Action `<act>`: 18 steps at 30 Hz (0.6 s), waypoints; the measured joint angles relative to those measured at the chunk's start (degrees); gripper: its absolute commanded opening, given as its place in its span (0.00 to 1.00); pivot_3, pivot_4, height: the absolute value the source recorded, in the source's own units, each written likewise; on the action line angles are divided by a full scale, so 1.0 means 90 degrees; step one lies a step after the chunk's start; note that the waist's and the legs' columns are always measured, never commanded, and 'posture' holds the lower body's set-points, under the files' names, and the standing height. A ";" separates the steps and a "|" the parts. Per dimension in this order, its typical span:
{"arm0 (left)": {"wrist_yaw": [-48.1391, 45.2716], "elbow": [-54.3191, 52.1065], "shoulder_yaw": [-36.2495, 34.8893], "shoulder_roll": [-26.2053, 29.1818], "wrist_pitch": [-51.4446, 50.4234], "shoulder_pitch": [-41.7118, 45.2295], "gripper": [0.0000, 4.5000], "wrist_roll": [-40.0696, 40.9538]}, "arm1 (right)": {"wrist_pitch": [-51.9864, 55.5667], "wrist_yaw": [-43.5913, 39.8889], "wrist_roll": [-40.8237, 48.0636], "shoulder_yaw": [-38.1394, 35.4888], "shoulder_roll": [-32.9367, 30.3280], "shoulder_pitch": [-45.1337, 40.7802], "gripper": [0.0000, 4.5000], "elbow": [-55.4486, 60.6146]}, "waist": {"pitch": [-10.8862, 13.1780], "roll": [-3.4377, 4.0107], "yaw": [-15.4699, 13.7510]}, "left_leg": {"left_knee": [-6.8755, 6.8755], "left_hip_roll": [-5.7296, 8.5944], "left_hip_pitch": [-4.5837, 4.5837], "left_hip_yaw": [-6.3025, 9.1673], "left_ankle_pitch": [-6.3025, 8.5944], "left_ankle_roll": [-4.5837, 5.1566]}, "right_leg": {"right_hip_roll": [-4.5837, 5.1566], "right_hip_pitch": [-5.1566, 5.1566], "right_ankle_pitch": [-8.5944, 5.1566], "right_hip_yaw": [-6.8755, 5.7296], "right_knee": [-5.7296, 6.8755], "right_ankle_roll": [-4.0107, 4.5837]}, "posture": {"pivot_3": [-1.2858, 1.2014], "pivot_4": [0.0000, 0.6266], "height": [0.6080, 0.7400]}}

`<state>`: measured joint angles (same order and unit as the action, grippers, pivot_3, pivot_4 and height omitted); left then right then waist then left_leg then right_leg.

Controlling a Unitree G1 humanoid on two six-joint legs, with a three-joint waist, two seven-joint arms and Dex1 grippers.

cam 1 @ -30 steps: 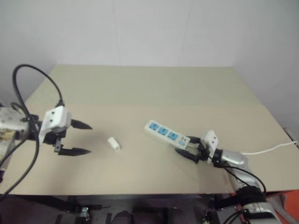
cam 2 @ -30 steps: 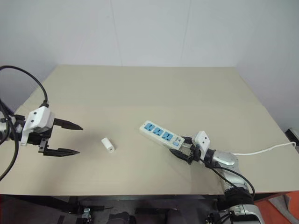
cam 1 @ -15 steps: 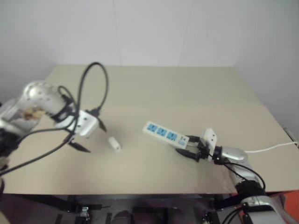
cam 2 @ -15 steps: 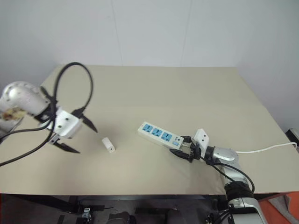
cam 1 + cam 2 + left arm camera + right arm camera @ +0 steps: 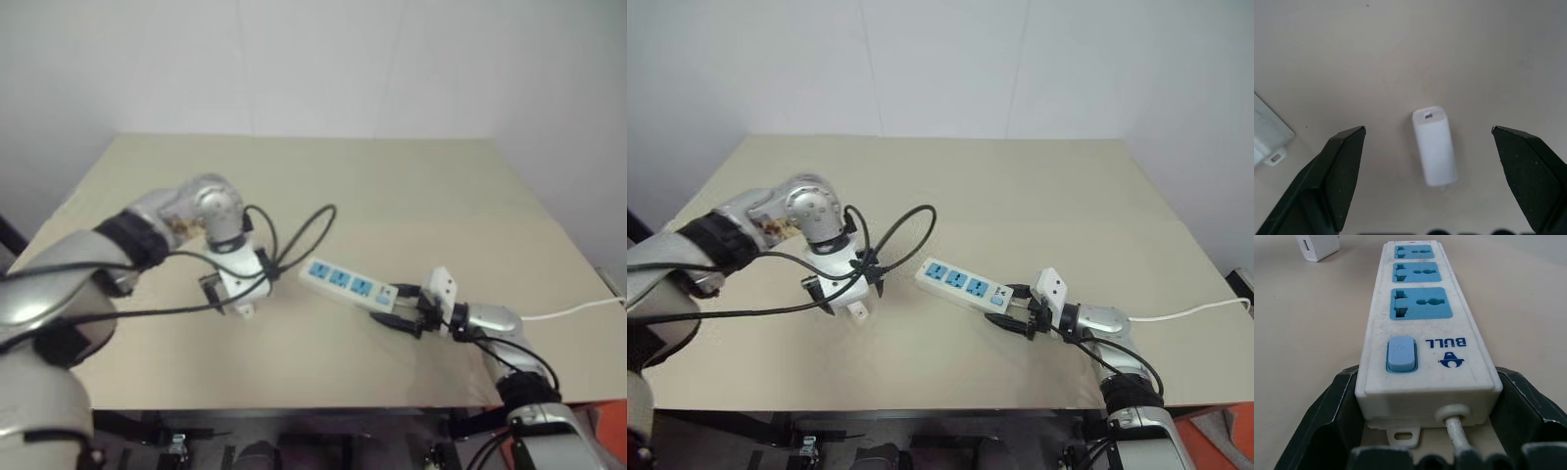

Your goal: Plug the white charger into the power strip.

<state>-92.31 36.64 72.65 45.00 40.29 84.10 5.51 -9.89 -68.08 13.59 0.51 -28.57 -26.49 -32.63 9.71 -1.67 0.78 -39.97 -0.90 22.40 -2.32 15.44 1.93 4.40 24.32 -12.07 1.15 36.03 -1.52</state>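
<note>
White charger lies flat on the tan table, left of the power strip and apart from it. A second ago my left gripper hung level out at the table's left edge; now it has swung right and points straight down over the charger, jaws wide, one finger on each side and neither touching it. My right gripper hasn't budged: its fingers hug the strip's switch end, one on each side, where the thin cord leaves. From the head I barely catch the charger peeking out under my left wrist. The left wrist view gives it whole, with a corner of the strip alongside. The right wrist view adds three blue sockets, the blue switch and the charger at the far end.
</note>
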 measured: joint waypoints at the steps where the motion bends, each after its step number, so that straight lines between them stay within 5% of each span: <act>1: 0.0000 0.0056 0.0129 -0.0053 0.0076 0.0071 1.00 0.0011 | 0.0000 -0.0008 0.0000 0.0000 -0.0003 0.0000 0.76 0.0001 | 0.0000 0.0000 0.0002 | 0.0000 0.0000 0.0000 0.0001 0.0001 0.0001 | 0.0000 0.0000 0.0000 0.0001 -0.0001 -0.0001 | 0.52 0.24 1.00; 10: -0.0003 0.0169 0.1044 -0.0221 0.0156 0.0370 1.00 0.0223 | 0.0002 0.0020 -0.0008 -0.0001 -0.0029 0.0004 0.76 -0.0007 | 0.0003 -0.0004 -0.0006 | -0.0010 0.0001 0.0000 0.0010 0.0001 0.0002 | 0.0001 -0.0001 0.0001 0.0002 0.0008 -0.0004 | 0.52 0.24 1.00; 18: -0.0001 -0.0254 0.0941 -0.0157 -0.0235 0.0278 1.00 -0.0017 | 0.0001 0.0077 -0.0005 0.0004 -0.0026 0.0044 0.76 0.0043 | 0.0003 -0.0004 -0.0005 | -0.0010 0.0000 -0.0001 0.0018 0.0001 0.0002 | 0.0001 -0.0002 0.0001 0.0002 0.0009 -0.0004 | 0.52 0.24 1.00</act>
<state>-92.32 34.35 81.12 43.58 38.17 86.60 5.35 -9.87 -67.39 13.54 0.55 -28.80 -26.10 -32.24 9.74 -1.71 0.74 -40.06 -0.89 22.38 -2.16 15.45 1.95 4.41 24.30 -12.06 1.16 36.12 -1.56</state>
